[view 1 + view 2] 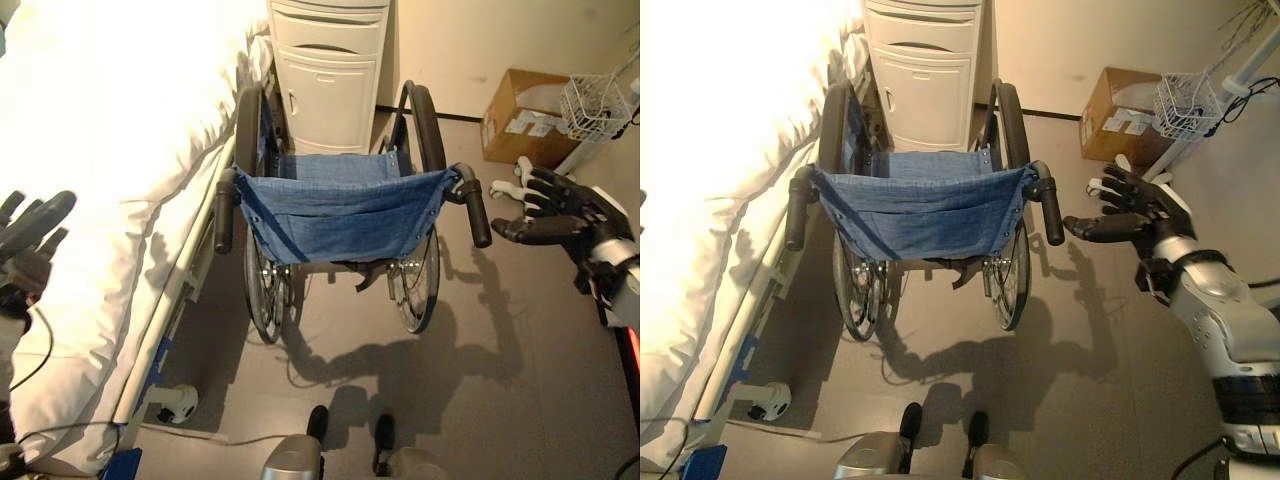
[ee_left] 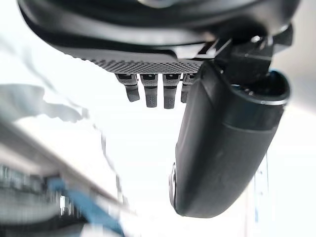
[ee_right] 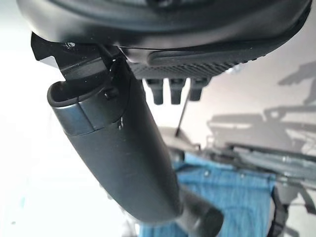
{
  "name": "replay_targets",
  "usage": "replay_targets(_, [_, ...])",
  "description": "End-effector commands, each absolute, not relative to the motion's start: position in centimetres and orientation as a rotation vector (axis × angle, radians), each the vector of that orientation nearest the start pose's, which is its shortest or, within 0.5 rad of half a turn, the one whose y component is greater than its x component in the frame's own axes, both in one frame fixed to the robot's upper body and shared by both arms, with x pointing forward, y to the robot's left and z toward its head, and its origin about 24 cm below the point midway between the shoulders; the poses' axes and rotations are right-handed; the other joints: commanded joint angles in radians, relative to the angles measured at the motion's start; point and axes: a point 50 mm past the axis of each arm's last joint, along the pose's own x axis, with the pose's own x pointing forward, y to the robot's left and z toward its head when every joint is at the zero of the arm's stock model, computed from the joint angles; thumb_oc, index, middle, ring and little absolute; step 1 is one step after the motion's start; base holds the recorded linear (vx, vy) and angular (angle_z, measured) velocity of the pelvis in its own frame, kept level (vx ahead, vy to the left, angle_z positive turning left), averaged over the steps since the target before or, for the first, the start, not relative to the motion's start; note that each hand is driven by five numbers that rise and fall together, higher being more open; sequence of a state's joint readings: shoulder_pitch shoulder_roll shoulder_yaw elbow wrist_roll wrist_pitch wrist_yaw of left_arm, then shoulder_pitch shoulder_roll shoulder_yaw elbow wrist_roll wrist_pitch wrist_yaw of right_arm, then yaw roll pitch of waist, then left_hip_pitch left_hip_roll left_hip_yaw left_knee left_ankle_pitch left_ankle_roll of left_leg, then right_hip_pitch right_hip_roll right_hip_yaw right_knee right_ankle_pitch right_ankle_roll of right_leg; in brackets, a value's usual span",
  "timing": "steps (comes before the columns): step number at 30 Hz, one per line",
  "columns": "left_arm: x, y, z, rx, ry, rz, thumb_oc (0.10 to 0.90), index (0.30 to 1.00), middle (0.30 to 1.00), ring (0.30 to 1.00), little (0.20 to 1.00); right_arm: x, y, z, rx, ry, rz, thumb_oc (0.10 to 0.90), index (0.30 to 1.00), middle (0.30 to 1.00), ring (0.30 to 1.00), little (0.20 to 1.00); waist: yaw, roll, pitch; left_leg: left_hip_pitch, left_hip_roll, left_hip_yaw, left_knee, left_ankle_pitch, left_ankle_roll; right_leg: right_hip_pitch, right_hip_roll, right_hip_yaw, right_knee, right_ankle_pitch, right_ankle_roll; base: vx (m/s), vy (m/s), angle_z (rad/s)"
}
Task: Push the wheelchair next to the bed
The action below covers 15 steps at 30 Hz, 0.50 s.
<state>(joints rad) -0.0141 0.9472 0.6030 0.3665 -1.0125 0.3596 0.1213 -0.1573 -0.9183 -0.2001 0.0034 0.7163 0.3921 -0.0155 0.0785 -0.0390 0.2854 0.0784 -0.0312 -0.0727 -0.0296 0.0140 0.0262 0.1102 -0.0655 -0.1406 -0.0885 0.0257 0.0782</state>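
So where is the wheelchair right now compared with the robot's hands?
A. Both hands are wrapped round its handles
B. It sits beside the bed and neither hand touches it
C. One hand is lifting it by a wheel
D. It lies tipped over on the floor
B: the wheelchair stands upright beside the bed, while the left hand and right hand hang open, apart from its handles.
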Motion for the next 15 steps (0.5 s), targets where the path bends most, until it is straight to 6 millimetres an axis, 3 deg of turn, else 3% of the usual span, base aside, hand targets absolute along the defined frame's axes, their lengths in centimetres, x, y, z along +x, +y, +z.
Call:
replay_targets(1, [18.2,46.3,17.7,-0.18,-0.02,0.727,0.8,0.9,0.9,0.9,0.9,25.8,-34.6,19.3,-0.196,-0.091,-0.252,0.8,0.9,0.9,0.9,0.9,-0.016,0.019,-0.191,-0.018,0.037,0.052,-0.014,0.018,-0.056,-0.003,-0.002,-0.032,0.017,-0.002,0.01,-0.01,-0.013,-0.04])
replay_targets(3, [17.3,46.6,16.7,-0.199,0.009,0.743,0.8,0.9,0.9,0.9,0.9,25.0,-35.3,18.3,-0.177,-0.074,-0.289,0.8,0.9,0.9,0.9,0.9,-0.018,0.02,-0.193,-0.017,0.04,0.054,-0.023,0.023,-0.058,-0.004,0.0,-0.031,0.013,-0.001,0.011,-0.03,-0.013,-0.05])
replay_targets(4, [16.6,46.4,15.3,-0.238,0.056,0.736,0.8,0.9,0.9,0.9,0.9,24.3,-36.0,17.1,-0.134,-0.04,-0.328,0.8,0.9,0.9,0.9,0.9,-0.021,0.023,-0.194,-0.018,0.043,0.052,-0.031,0.029,-0.061,-0.006,0.001,-0.033,0.011,-0.001,0.012,-0.04,-0.009,-0.03])
replay_targets(7, [16.4,45.6,12.9,-0.295,0.124,0.695,0.8,0.9,0.9,0.9,0.9,23.5,-36.9,14.9,-0.073,0.018,-0.376,0.8,0.9,0.9,0.9,0.9,-0.025,0.024,-0.196,-0.016,0.045,0.05,-0.033,0.024,-0.063,-0.005,0.002,-0.033,0.013,-0.01,0.015,-0.01,-0.003,0.0])
replay_targets(10, [16.3,44.0,9.7,-0.324,0.239,0.63,0.8,0.9,0.9,0.9,0.9,22.3,-37.3,11.2,0.021,0.128,-0.44,0.8,0.9,0.9,0.9,0.9,-0.026,0.024,-0.191,-0.018,0.044,0.046,-0.027,0.023,-0.063,-0.007,0.003,-0.034,0.02,-0.012,0.016,-0.01,0.0,0.02])
replay_targets(14, [16.5,40.7,5.3,-0.36,0.422,0.475,0.8,0.9,0.9,0.9,0.9,18.6,-37.0,2.1,0.222,0.406,-0.541,0.8,0.9,0.9,0.9,0.9,-0.028,0.022,-0.193,-0.017,0.041,0.041,-0.022,0.024,-0.06,-0.004,0.005,-0.036,0.022,-0.011,0.014,0.0,0.004,0.05])
replay_targets(15, [16.5,40.3,4.8,-0.367,0.449,0.449,0.8,0.9,0.9,0.9,0.9,18.2,-36.8,1.2,0.245,0.445,-0.56,0.8,0.9,0.9,0.9,0.9,-0.027,0.022,-0.194,-0.017,0.04,0.041,-0.021,0.023,-0.06,-0.003,0.006,-0.037,0.022,-0.01,0.014,0.01,-0.005,0.04])
